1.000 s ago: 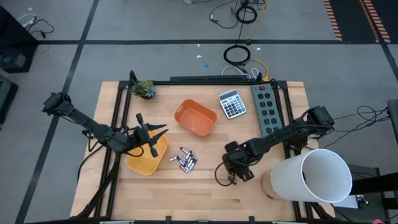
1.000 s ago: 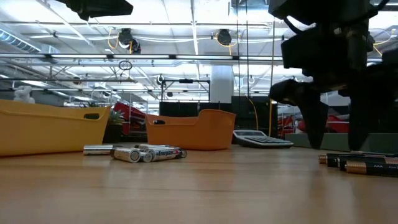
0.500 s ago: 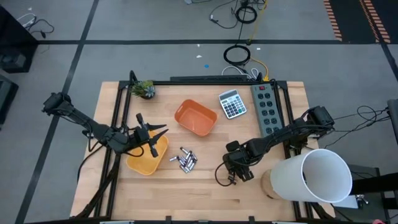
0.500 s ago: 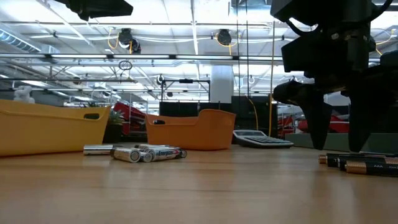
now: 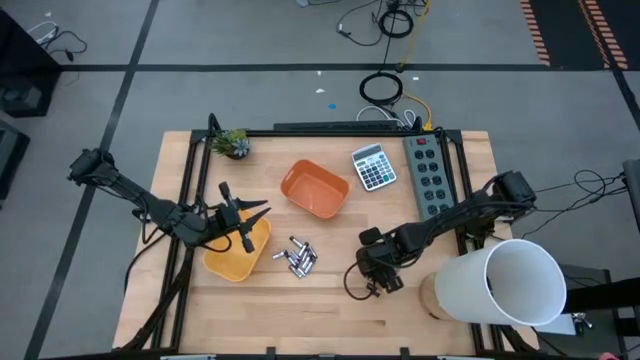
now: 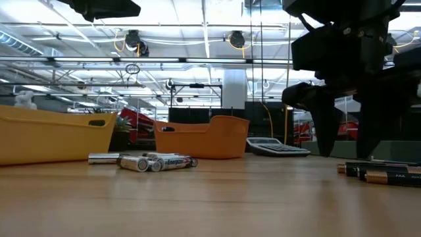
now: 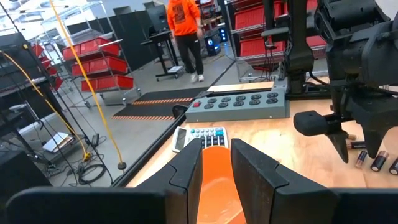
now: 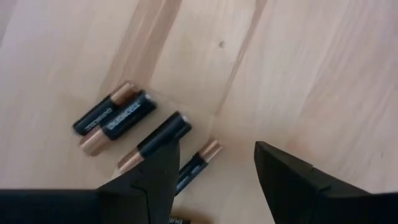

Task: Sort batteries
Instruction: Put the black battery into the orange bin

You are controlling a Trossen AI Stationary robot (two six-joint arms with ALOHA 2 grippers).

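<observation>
Pale wooden table [image 5: 330, 310] amid a grey-floored workshop.

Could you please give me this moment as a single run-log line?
task: sort batteries | right gripper: jaws open, above dark batteries | left gripper: over yellow bin, holding nothing seen | silver batteries: on table

Table [image 5: 330, 315]: light wood top. Items lying directly on it:

- Yellow bin [image 5: 238, 252], at the left side.
- Orange bin [image 5: 314, 190], near centre, toward the back.
- Silvery batteries [image 5: 299, 257], a small cluster between the 2 bins, toward the front.
- Dark batteries [image 8: 127, 123] with coppery ends, loose on the wood right of centre.
- Calculator [image 5: 373, 166], right of the orange bin.
- Power strip [image 5: 427, 173], just beside the calculator.
- Small plant [image 5: 235, 143], at the back left corner.
</observation>
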